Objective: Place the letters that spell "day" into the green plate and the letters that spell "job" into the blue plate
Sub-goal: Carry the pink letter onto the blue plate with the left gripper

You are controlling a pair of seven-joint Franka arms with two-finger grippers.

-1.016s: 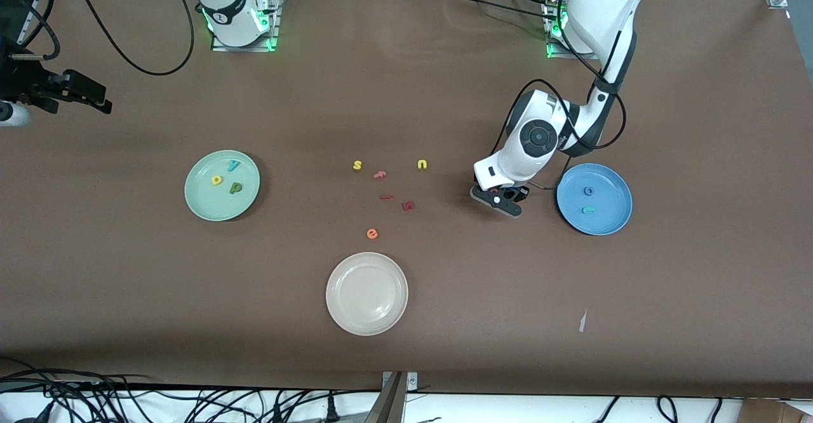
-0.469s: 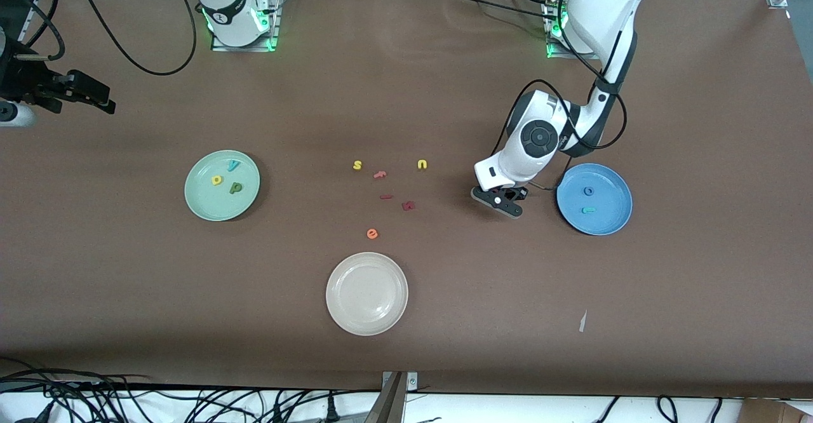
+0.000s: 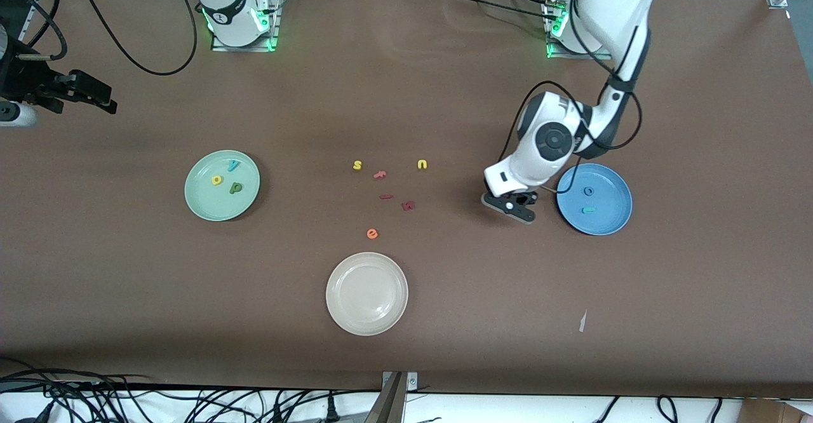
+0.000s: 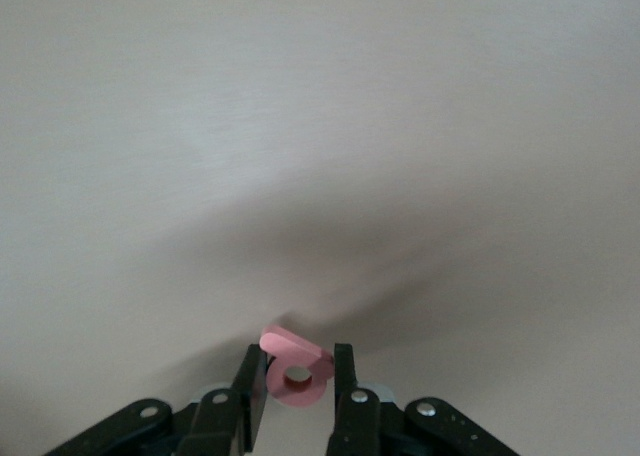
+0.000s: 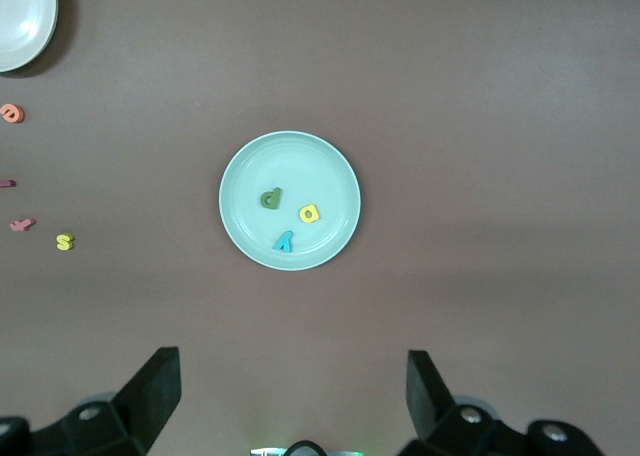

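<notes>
So the pinkish-red foam letter with the round hole (image 4: pixel 297 376), the "b" for "job", is pinched between the left gripper (image 3: pixel 512 206) fingers, looped end pointing toward the wrist, though from the front it's hidden under the hand so I'm going by the wrist view. The gripper sits over bare brown table (image 3: pixel 444 321) just beside the round blue plate (image 3: pixel 619 213), on its side toward the table's middle, so the plate is a short sideways hop away. That plate already holds the small blue ring "o" (image 3: pixel 589 190) and teal "j" (image 3: pixel 589 209). The pale mint-green plate (image 3: pixel 202 202) has the dark green letter (image 3: pixel 235 187), yellow "a" (image 3: pixel 216 180) and light blue "y" (image 3: pixel 234 166). The right gripper (image 5: pixel 290 396) waits spread wide, high over the green plate. No brands or labels readable, only the foam letters.
</notes>
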